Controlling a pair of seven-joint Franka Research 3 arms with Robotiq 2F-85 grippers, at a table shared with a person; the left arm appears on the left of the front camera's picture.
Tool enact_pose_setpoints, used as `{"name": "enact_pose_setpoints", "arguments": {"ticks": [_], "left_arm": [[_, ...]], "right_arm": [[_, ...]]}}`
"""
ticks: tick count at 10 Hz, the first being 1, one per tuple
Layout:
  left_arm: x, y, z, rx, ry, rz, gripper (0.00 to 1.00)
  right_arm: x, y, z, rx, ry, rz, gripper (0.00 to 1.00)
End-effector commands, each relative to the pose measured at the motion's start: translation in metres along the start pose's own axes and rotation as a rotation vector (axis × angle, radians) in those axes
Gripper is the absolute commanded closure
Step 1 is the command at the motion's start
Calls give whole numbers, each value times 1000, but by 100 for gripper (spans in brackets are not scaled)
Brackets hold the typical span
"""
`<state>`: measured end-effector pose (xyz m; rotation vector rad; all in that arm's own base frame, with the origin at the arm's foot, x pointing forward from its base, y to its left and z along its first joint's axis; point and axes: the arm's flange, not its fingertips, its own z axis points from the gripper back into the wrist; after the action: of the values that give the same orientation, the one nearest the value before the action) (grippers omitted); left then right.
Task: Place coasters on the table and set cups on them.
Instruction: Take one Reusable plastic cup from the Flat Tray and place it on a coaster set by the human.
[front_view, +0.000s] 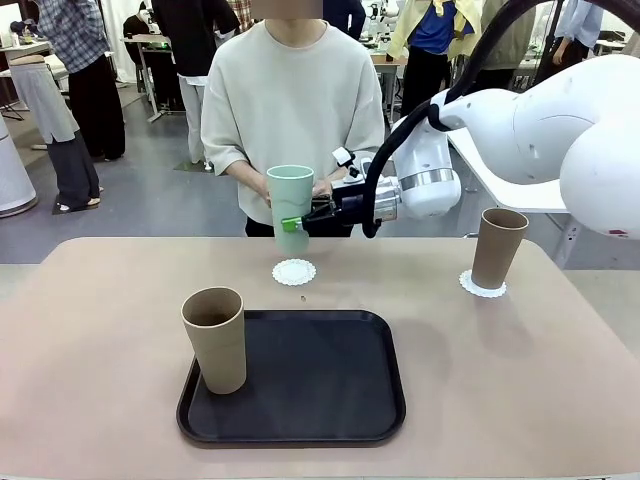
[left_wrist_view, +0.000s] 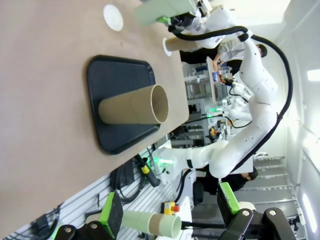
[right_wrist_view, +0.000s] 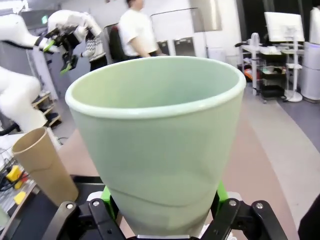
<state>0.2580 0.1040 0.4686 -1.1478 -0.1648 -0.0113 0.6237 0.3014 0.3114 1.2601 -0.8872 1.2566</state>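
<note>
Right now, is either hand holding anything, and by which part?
Right hand grips the green cup by its lower body, near the base. Left hand is open, holding nothing.

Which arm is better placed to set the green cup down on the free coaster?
Right. The right gripper holds the mint green cup close above the empty coaster; the left gripper is open and far away.

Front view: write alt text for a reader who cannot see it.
The right end effector holds a mint green cup over a bare coaster, a person behind. One tan cup stands on a second coaster; the other cup stands on the black tray.
</note>
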Motion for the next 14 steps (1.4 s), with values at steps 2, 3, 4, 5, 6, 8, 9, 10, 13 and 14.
{"name": "enact_pose_setpoints", "arguments": {"ticks": [2,3,4,5,6,8,9,10,13,14], "left_arm": [[-1,0,2,-12,-3,-8,0],[-1,0,2,-12,-3,-8,0],[-1,0,2,-12,-3,-8,0],[-1,0,2,-12,-3,-8,0],[-1,0,2,-12,-3,-8,0],[-1,0,2,-12,-3,-8,0],[-1,0,2,-12,-3,-8,0],[-1,0,2,-12,-3,-8,0],[-1,0,2,-12,-3,-8,0],[-1,0,2,-12,-3,-8,0]], "right_arm": [[-9,-11,13,77,-28,47,17],[-14,-14,12,80,-30,55,17],[-19,-16,10,60,-19,65,17],[-23,-19,8,13,3,78,17],[-27,-21,7,0,14,88,17],[-27,-23,5,5,23,93,17],[-24,-21,2,-25,43,79,17],[-30,-15,9,5,8,68,17],[-30,-16,7,-4,16,69,17],[-36,-21,3,1,-9,79,17]]}}
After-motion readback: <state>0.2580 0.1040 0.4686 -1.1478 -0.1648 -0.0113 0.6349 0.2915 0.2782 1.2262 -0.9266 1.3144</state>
